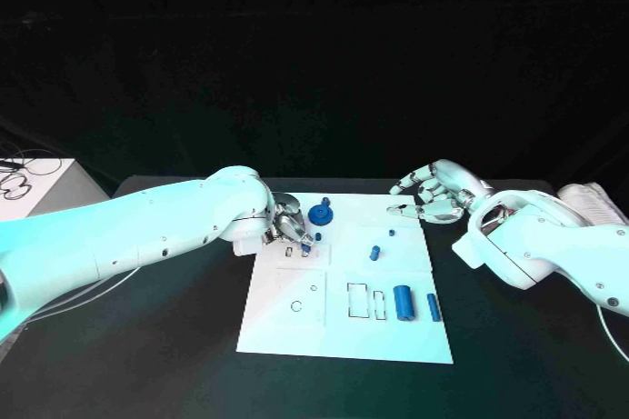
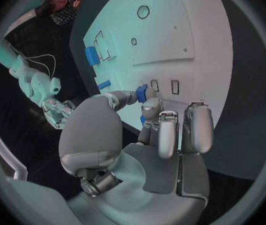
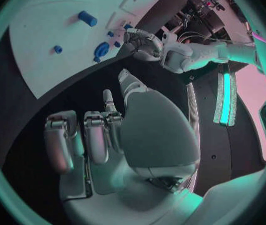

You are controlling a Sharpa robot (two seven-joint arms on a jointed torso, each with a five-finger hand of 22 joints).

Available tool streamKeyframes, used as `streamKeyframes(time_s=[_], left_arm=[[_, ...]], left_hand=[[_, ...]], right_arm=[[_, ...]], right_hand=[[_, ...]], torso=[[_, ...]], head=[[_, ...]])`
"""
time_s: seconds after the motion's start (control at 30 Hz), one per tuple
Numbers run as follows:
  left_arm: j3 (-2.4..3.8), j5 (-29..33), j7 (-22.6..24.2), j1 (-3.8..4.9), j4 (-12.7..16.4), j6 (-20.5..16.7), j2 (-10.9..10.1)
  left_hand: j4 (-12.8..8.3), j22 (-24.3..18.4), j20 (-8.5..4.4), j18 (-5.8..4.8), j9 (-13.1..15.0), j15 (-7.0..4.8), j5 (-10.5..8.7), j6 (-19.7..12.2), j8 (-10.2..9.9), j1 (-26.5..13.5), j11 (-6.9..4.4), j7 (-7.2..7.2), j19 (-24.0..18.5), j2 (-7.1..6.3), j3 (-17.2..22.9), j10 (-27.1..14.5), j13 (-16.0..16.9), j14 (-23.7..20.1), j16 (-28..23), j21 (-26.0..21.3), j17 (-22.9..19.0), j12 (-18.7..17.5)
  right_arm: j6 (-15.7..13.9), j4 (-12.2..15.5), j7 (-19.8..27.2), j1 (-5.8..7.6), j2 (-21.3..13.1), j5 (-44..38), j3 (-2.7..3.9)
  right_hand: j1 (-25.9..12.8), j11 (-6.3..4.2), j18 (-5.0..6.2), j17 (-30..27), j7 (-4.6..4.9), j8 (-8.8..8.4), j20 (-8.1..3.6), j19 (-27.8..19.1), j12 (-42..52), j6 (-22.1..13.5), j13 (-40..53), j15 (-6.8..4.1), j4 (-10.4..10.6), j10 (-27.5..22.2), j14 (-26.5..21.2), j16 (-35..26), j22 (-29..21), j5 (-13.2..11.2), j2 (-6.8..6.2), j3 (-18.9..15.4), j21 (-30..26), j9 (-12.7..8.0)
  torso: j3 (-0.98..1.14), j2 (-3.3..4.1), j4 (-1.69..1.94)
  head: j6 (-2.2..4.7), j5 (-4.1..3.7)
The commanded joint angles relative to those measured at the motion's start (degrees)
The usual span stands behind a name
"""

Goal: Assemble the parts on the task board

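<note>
- Black desk, dark room, white board in the middle.
- Left hand pinches a small blue part over the board's far-left corner.
- Right hand hovers off the far-right edge, fingers loosely spread, holding nothing.

There is one white task board, two silver hands, the left hand and the right hand, and about seven little blue parts.
</note>
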Motion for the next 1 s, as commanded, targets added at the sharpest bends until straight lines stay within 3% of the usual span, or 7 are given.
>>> streamKeyframes(time_s=[0.03,0.17,0.5,1.0], left_arm=[[-0.02,-1.5,0.2,0.01,0.4,-3.4,-0.1],[-0.21,-3.0,0.1,-0.04,0.9,-4.7,-0.3],[-1.47,-5.9,0.1,-0.49,2.7,-7.5,-0.7],[-2.25,-6.6,0.1,-1.22,3.5,-8.9,-1.1]], left_hand=[[-13.4,1.0,-0.2,-1.07,0.5,-0.44,1.26,1.2,0.4,-0.8,-0.16,-0.65,0.6,-0.06,12.9,0.7,0.2,5.9,0.2,0.4,15.1,0.4],[-13.7,1.4,-0.35,-1.17,0.5,-0.59,2.15,1.4,0.4,-1.0,-0.29,-0.78,1.0,-0.21,13.0,1.0,0.3,5.9,0.2,0.6,15.1,0.5],[-14.1,1.6,-0.46,-1.22,0.6,-0.7,2.82,1.7,0.5,-1.1,-0.4,-0.88,1.2,-0.3,13.1,1.2,0.2,5.9,0.2,0.7,15.1,0.4],[-14.2,1.7,-0.49,-1.23,0.6,-0.72,2.95,1.7,0.5,-1.0,-0.43,-0.9,1.2,-0.29,13.2,1.1,0.0,5.9,0.2,0.7,15.1,0.3]], right_arm=[[0.9,0.0,0.3,-0.04,0.0,0.0,-0.01],[0.9,-0.1,0.3,-0.05,-0.1,0.1,-0.01],[0.8,-0.1,0.3,-0.07,-0.1,0.1,-0.02],[0.8,-0.2,0.4,-0.12,-0.1,0.1,-0.02]], right_hand=[[0.0,0.39,-0.39,15.1,-0.02,0.38,0.41,6.0,-0.2,0.3,12.4,0.42,0.2,2.9,6.0,0.4,15.1,0.2,0.38,0.1,0.1,-0.1],[-0.1,0.4,-0.39,15.1,-0.01,0.39,0.41,6.0,-0.3,0.2,12.3,0.42,0.3,2.8,6.0,0.4,15.0,0.2,0.41,0.0,0.1,-0.1],[-0.2,0.4,-0.38,15.1,-0.01,0.41,0.41,6.0,-0.3,0.2,12.3,0.43,0.3,2.8,6.0,0.4,15.0,0.2,0.39,0.0,0.1,-0.1],[-0.3,0.4,-0.38,15.0,-0.02,0.43,0.41,6.0,-0.3,0.2,12.3,0.43,0.4,2.8,6.0,0.3,15.0,0.2,0.39,0.0,0.1,-0.1]], torso=[[0.04,-0.01,-0.09],[0.02,0.01,-0.05],[-0.07,-0.01,-0.02],[-0.13,0.09,-0.11]], head=[[-0.14,0.12],[-0.36,0.17],[-0.69,0.26],[-1.04,0.43]])
